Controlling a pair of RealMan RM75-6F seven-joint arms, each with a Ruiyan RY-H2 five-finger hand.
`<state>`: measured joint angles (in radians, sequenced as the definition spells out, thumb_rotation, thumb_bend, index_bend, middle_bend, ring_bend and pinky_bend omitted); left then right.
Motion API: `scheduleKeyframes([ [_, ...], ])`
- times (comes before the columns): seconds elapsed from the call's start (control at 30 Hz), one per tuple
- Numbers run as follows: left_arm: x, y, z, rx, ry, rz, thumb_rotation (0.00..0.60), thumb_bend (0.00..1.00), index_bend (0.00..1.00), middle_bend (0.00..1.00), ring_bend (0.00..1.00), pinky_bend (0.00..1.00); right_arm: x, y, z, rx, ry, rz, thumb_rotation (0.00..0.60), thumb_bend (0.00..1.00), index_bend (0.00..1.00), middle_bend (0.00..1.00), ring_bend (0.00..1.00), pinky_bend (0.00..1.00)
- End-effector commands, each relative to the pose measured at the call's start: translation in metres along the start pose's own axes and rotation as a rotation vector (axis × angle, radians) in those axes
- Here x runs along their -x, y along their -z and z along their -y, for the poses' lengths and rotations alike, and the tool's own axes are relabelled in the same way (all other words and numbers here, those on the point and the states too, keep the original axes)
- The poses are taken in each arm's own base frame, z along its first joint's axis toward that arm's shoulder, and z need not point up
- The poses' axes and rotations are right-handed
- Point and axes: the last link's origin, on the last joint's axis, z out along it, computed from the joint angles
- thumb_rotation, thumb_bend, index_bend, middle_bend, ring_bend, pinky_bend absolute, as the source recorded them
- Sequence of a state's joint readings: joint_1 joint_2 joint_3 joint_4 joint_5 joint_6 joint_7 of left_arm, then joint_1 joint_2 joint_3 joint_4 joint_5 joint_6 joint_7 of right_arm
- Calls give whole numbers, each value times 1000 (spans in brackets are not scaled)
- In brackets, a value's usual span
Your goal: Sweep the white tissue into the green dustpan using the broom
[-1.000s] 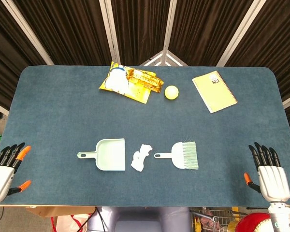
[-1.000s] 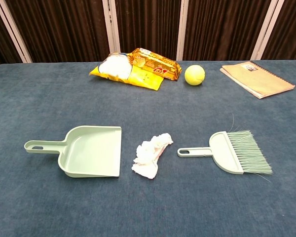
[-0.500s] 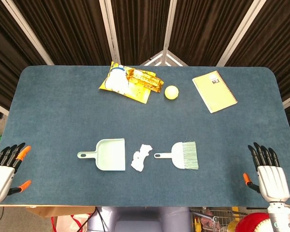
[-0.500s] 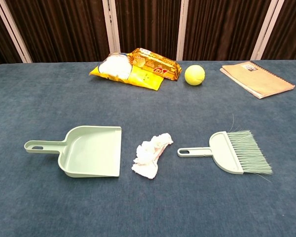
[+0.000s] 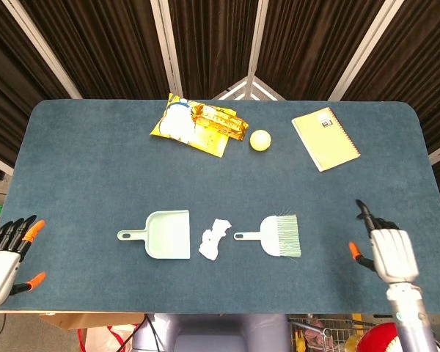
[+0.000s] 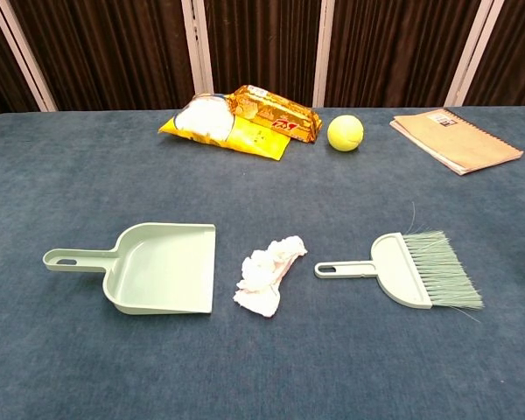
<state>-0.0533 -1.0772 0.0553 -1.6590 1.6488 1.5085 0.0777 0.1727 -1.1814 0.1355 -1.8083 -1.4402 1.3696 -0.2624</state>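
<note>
The right hand [image 5: 390, 251] hovers over the near right part of the tabletop [image 5: 81, 161], fingers partly curled, holding nothing. The broom [image 5: 275, 236] lies well to its left, handle pointing away from it toward the tissue [image 5: 214, 239]. The tissue sits between broom and dustpan [image 5: 161, 235], just beside the pan's open mouth. The left hand [image 5: 4, 257] rests off the near left corner, fingers apart and empty, well apart from the dustpan's handle on its right.

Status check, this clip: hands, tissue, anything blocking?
Left hand open, right half open, both holding nothing. Tissue lies between dustpan and broom, untouched. Nothing in the way.
</note>
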Motion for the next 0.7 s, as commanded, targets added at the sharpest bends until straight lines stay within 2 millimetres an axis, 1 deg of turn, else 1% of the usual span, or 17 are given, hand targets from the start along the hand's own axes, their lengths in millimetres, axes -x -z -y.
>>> scheduleKeyframes([
  [0.03, 0, 0, -1, 1, -1, 1, 600, 3, 0, 0, 0, 28, 6, -29, 36, -65, -7, 40, 600, 354, 50, 773, 819, 757],
  [0.1, 1, 0, -1, 3, -3, 2, 600, 3, 0, 0, 0, 29, 10, -37, 52, -92, -11, 70, 600, 353, 119, 831, 871, 792],
  [0.17, 1, 0, -2, 4, -3, 3, 600, 3, 0, 0, 0, 29, 14, -43, 63, -106, -7, 91, 600, 353, 155, 850, 887, 805],
  [0.2, 1, 0, -2, 5, -3, 6, 600, 3, 0, 0, 0, 29, 17, -48, 72, -122, 3, 107, 600, 354, 174, 854, 891, 806],
  [0.23, 1, 0, -2, 5, -3, 6, 600, 3, 0, 0, 0, 29, 18, -50, 75, -122, 7, 112, 600, 354, 186, 856, 892, 806],
  [0.3, 2, -1, -2, 6, -3, 8, 600, 3, 0, 0, 0, 29, 22, -57, 86, -138, 14, 129, 600, 354, 236, 865, 899, 806],
  [0.4, 2, -1, -2, 7, -4, 9, 600, 3, 0, 0, 0, 29, 31, -66, 111, -179, 7, 164, 600, 353, 307, 882, 912, 813],
  [0.5, 2, -2, -2, 5, 0, 17, 600, 3, 0, 0, 0, 28, 41, -72, 126, -217, 41, 186, 600, 354, 313, 883, 914, 816],
  [0.6, 2, -3, -2, 5, 1, 19, 600, 3, 0, 0, 0, 28, 50, -78, 136, -235, 66, 197, 600, 353, 314, 883, 914, 814],
  [0.7, 3, -3, -3, 7, 3, 20, 600, 3, 0, 0, 0, 29, 61, -80, 147, -243, 61, 220, 600, 354, 344, 883, 914, 814],
])
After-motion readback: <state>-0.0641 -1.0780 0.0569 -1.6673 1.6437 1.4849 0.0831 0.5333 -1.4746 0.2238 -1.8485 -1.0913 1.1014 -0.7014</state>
